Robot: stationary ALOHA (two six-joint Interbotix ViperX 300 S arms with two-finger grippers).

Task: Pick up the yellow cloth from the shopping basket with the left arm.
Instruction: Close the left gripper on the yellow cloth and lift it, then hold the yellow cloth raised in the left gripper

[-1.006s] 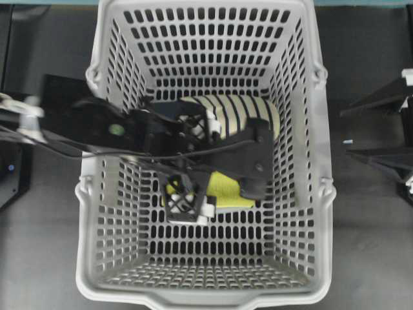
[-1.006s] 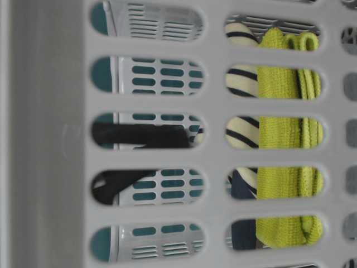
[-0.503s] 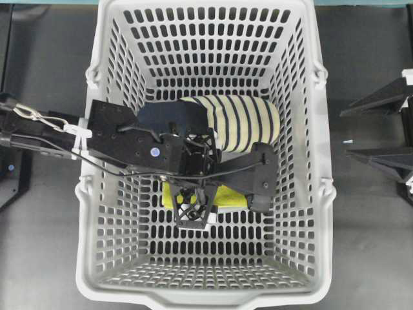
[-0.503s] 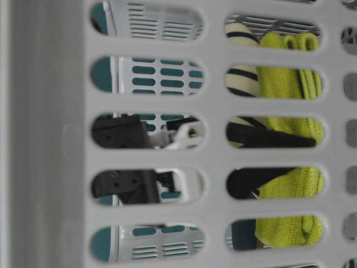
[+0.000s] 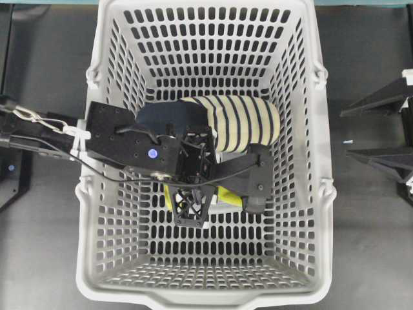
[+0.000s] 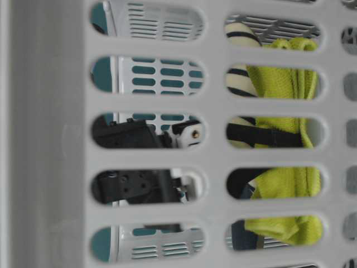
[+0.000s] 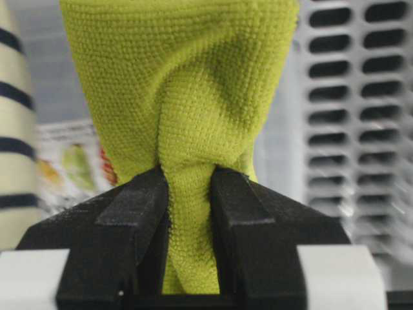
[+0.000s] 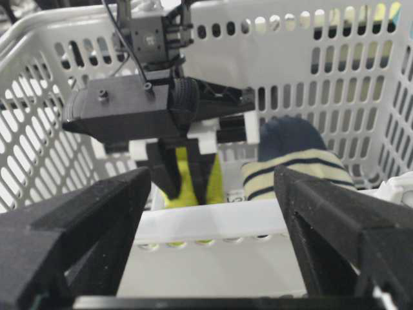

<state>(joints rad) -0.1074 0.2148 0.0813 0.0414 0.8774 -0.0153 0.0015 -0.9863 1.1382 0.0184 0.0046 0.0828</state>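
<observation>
The yellow cloth is pinched in a bunched fold between my left gripper's jaws. In the overhead view the left gripper is inside the shopping basket, near its middle, and only a sliver of the cloth shows beneath it. In the table-level view the cloth hangs crumpled behind the basket wall. In the right wrist view the left gripper holds the cloth inside the basket. My right gripper is open and empty outside the basket's rim, and shows at the overhead view's right.
A cream-and-navy striped slipper lies in the basket right behind the left gripper, touching the arm; it also shows in the right wrist view. A plastic container with a printed label lies on the basket floor under the cloth. Basket walls surround the left gripper.
The left gripper dropped onto the flat cloth and shut on it. The cloth is now bunched but not yet lifted. The right arm has not moved.
</observation>
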